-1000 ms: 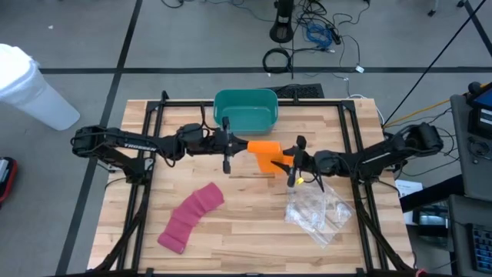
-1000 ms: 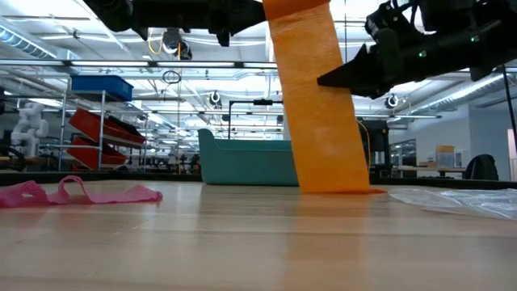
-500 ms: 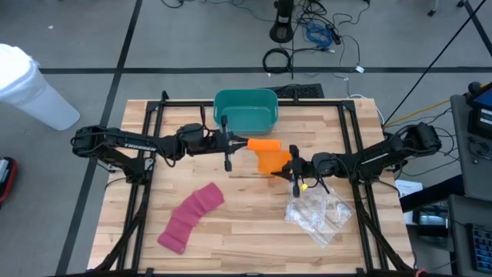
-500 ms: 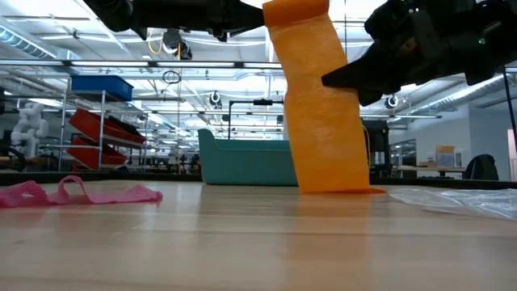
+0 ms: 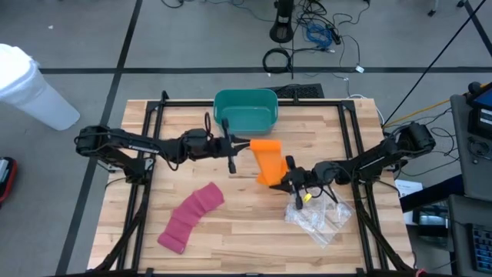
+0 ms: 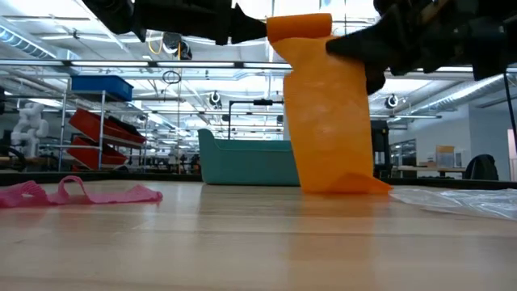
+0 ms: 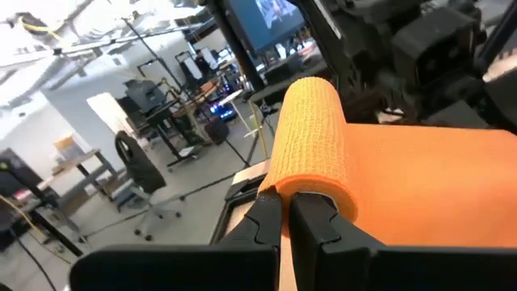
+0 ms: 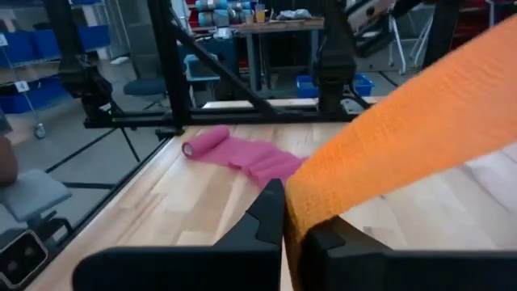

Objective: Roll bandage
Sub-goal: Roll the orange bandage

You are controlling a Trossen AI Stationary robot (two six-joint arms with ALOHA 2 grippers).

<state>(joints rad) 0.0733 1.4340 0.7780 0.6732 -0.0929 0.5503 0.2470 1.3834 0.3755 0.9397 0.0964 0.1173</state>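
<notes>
An orange bandage (image 5: 267, 161) is partly wound into a roll (image 7: 311, 129) held high over the table's middle. Its loose strip (image 6: 327, 113) hangs down from the roll, and the bottom end (image 6: 349, 184) rests creased on the wood. My left gripper (image 5: 233, 146) is shut on the roll. My right gripper (image 5: 285, 178) is shut on the strip's right edge, nearer the table's front edge than the roll. A pink bandage (image 5: 191, 216) lies loose at the near left. My left gripper pinches the roll's open end (image 7: 317, 189) between its two shut fingers, coming in level from the table's left, along the roll's axis. The roll lies level and clear of the table, with the strip falling from it. My right gripper pinches the strip's side edge (image 8: 313, 200) between its shut fingers, level, from the table's right. The strip runs slanting up past the fingers, and its bottom end stays on the table.
A teal bin (image 5: 246, 110) stands just beyond the roll at the table's far middle. A crumpled clear plastic bag (image 5: 317, 215) lies at the near right, under the right arm. Black frame rails (image 5: 146, 192) run along both table sides.
My right gripper has moved toward the table's near edge, turned, and shut on the strip's right edge. My left gripper has rolled about its own line, turning the roll. The strip now hangs more slanted, and its bottom end has creased on the wood.
</notes>
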